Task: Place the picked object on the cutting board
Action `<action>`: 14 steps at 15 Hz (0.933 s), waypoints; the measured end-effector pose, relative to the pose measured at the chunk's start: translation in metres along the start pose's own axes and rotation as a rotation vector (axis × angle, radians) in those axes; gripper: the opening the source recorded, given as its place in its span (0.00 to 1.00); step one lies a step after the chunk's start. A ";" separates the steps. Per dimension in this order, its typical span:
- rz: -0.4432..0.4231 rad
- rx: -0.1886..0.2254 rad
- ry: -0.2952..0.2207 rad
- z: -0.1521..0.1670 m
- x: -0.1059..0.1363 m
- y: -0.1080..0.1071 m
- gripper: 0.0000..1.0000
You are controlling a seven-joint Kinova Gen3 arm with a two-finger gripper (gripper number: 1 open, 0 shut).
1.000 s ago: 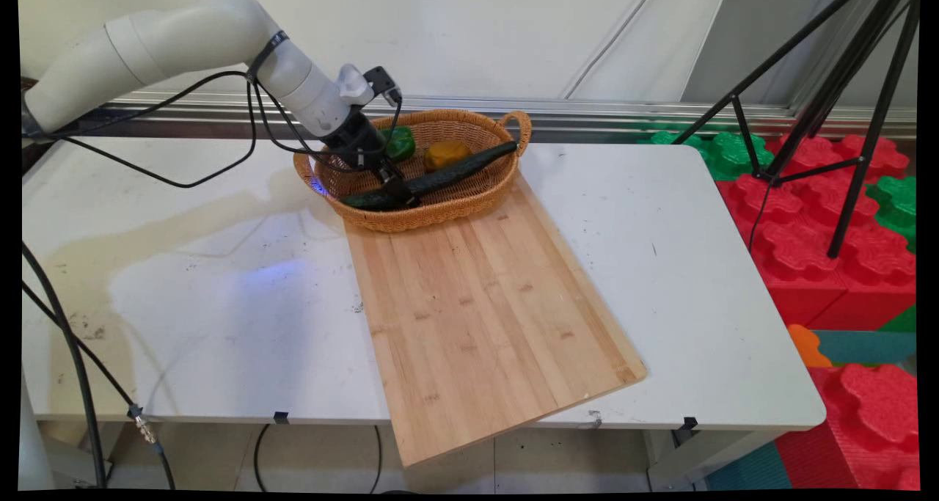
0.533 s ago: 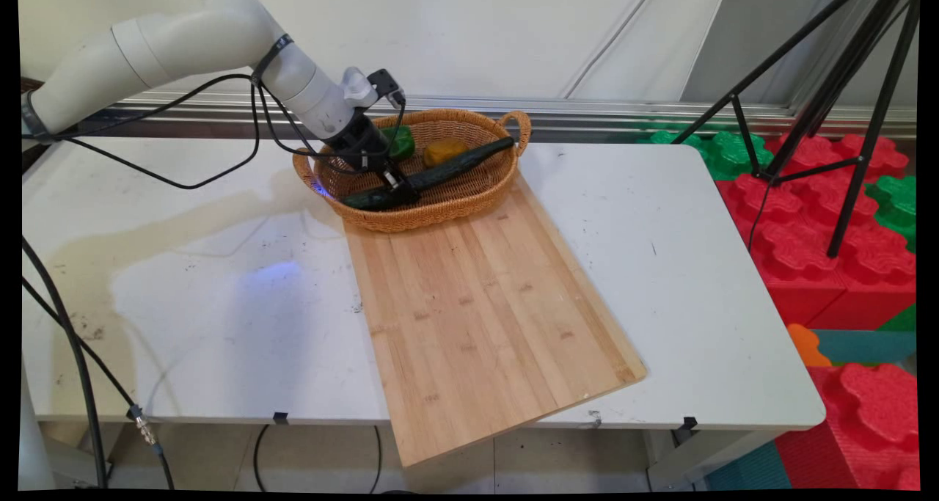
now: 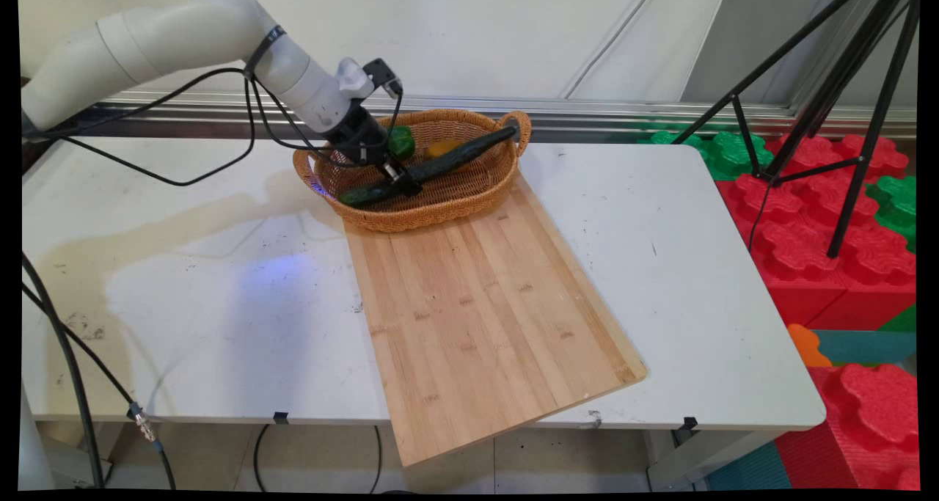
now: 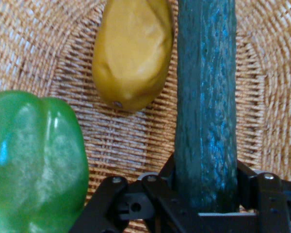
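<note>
My black gripper (image 3: 402, 184) is shut on a long dark green cucumber (image 3: 433, 169), held inside a woven wicker basket (image 3: 469, 196) at the table's back. The cucumber is still low in the basket and slants up to the right, its far end near the basket's handle. In the hand view the cucumber (image 4: 206, 102) runs straight up from between the fingers (image 4: 160, 194), gripper (image 4: 205, 194). A yellow-orange fruit (image 4: 131, 53) lies left of it, and a glossy green bell pepper (image 4: 34, 160) sits at the lower left. Both also show in the main view, fruit (image 3: 442, 147) and pepper (image 3: 400, 140).
A long bamboo cutting board (image 3: 480, 306) lies in front of the basket and overhangs the white table's (image 3: 183, 303) near edge. Black cables hang from the arm. A black tripod (image 3: 836, 112) and red and green foam blocks (image 3: 821, 222) stand to the right, off the table.
The gripper has shifted slightly and now has the cucumber in it. The cucumber's right end has shifted a little higher by the handle, partly covering the yellow fruit.
</note>
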 end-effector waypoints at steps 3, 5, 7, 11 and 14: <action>0.002 0.005 0.028 -0.014 0.001 0.004 0.00; 0.009 0.009 0.054 -0.028 0.002 0.008 0.00; 0.017 0.014 0.076 -0.040 0.002 0.011 0.00; 0.046 0.024 0.126 -0.072 0.003 0.019 0.00; 0.076 0.024 0.149 -0.095 0.001 0.026 0.00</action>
